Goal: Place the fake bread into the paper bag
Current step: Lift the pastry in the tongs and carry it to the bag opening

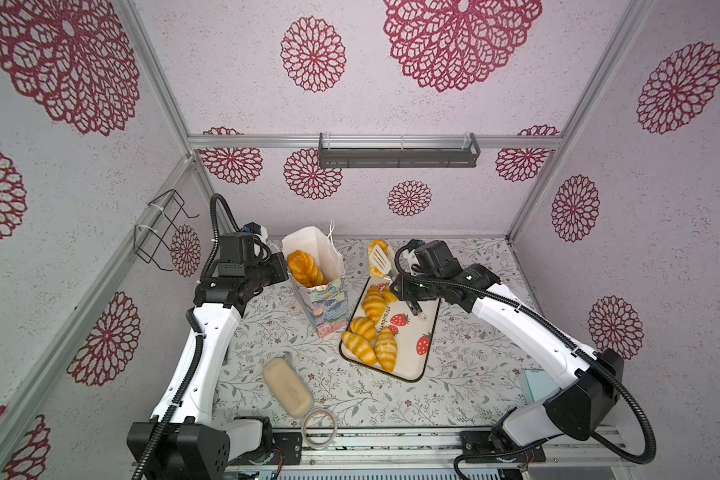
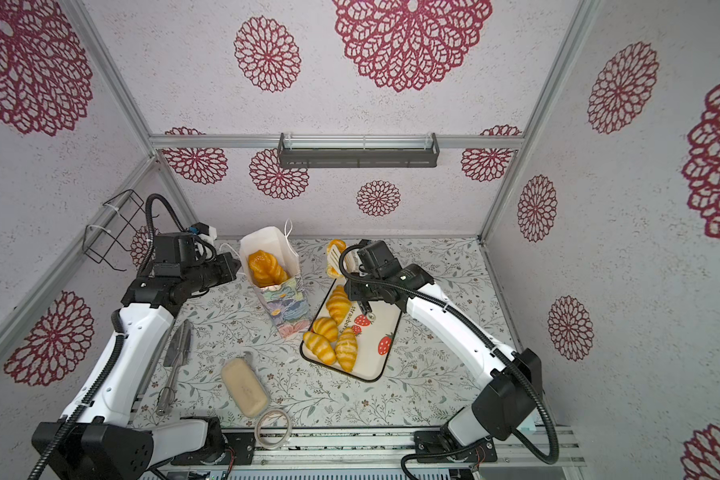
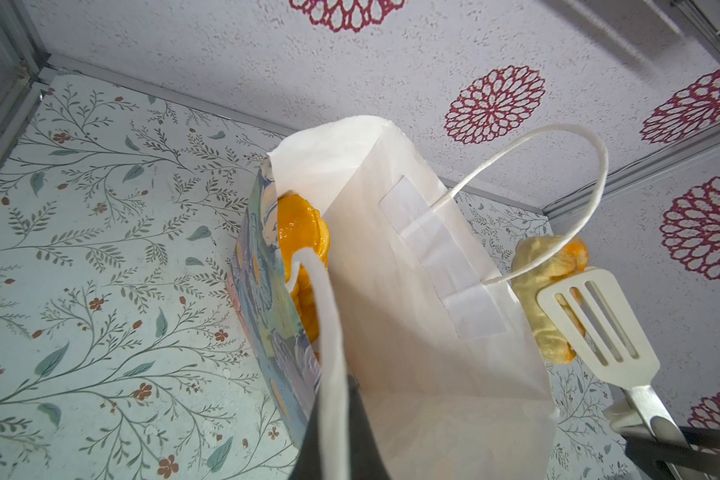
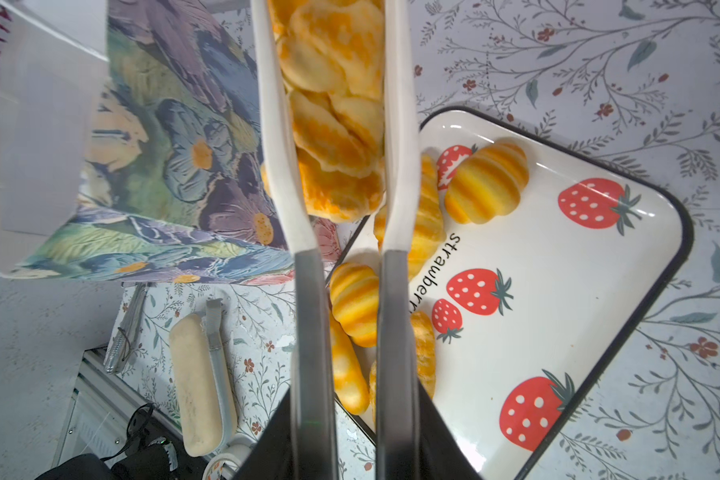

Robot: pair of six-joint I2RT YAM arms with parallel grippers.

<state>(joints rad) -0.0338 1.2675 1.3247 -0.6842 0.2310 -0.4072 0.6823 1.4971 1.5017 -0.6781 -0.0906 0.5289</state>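
Outward of the left gripper [image 1: 282,269], flat on the bench [image 1: 267,332]: a metal utensil [image 2: 177,353], caught in a top view and from the right wrist, covered elsewhere by the left arm.

Left gripper shut tight, pinching the cord handle of the paper bag [image 1: 325,307]. Clearest from the left wrist: white cord handle [image 3: 329,332] running straight down onto the dark finger [image 3: 366,453]. Bag standing open-mouthed, painted flowers outside, white inside.

Just past that gripper, inside the bag: the braided loaf [image 1: 306,268], propped on end. Seen in both top views, and from the left wrist as a glossy orange lump behind the painted wall.

Well back from that gripper, toward the arm bases: a beige block [image 1: 287,386] and a tape roll [image 1: 319,428]. Shown full length only from the right wrist: a grey-handled tool [image 4: 219,374] lying against the block.

Right gripper [image 4: 352,449] narrow, clamped on the metal arms of white-tipped tongs [image 4: 304,291]. Ahead of it, between the blades: one pastry [image 4: 333,124], held up off the bench, just beside the bag and outside it. Mostly masked by the slotted blade in both top views; pale underside visible from the left wrist.

Beneath that gripper: a strawberry tray [image 1: 425,345] holding four striped croissants [image 1: 373,303] and a round bun [image 4: 487,183]. Bun plain from the right wrist, half hidden under the gripper in a top view.
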